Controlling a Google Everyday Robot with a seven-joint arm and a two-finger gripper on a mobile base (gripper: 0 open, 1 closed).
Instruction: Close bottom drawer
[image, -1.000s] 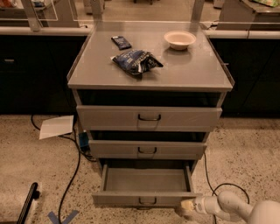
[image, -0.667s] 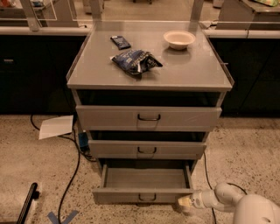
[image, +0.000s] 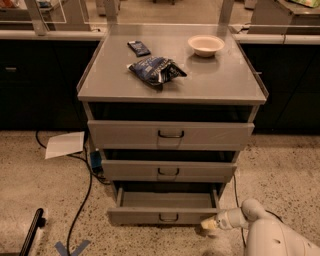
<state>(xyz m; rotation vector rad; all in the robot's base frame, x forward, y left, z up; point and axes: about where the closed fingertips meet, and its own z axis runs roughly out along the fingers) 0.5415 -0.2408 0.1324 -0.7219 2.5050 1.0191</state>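
The grey metal cabinet (image: 170, 85) stands at centre with three drawers. The bottom drawer (image: 165, 216) is the lowest and narrowest; it is pulled out a little, its inside empty, with a small dark loop handle (image: 168, 218) at centre. The middle drawer (image: 169, 170) and top drawer (image: 171, 134) sit above it. My gripper (image: 207, 224), pale-tipped on a white arm, is at the right end of the bottom drawer's front, touching or nearly touching it.
On the cabinet top lie a dark blue bag (image: 156, 69), a small dark packet (image: 138, 48) and a white bowl (image: 205, 45). A sheet of paper (image: 65, 144) and a black cable (image: 82, 190) lie on the floor at left. Dark counters stand behind.
The bottom drawer has slid in part of the way; less of its inside shows. My gripper has moved with its front toward the cabinet.
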